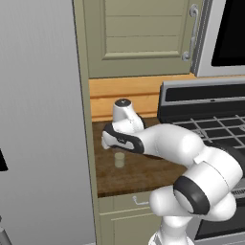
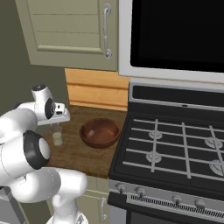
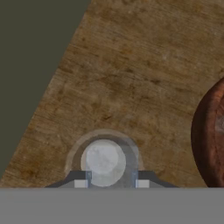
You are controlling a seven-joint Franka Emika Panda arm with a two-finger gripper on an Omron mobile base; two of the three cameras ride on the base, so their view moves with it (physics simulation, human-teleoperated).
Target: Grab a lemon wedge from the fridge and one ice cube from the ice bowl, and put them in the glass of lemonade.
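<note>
The hand [image 3: 111, 183] hangs straight above the glass [image 3: 103, 159], looking down into it. Its two dark fingertips [image 3: 78, 180] stand on either side of the rim at the bottom of the hand view, partly apart. I cannot tell whether they grip anything: no wedge or ice cube is visible between them.

From the left base view the glass [image 1: 119, 160] stands upright on the wooden surface [image 1: 139, 174], just below the wrist, holding pale yellow liquid. From the right base view the glass [image 2: 57, 136] sits under the hand, with the bowl [image 2: 99, 132] near it on its right, apart from it. The bowl's reddish-brown rim [image 3: 210, 140] also shows at the right edge of the hand view.

The fridge [image 1: 38, 124] rises as a grey wall left of the surface. The stove [image 2: 175, 153], with its black grates, stands just right of the bowl, and beige cabinets [image 1: 139, 36] hang above the surface.
</note>
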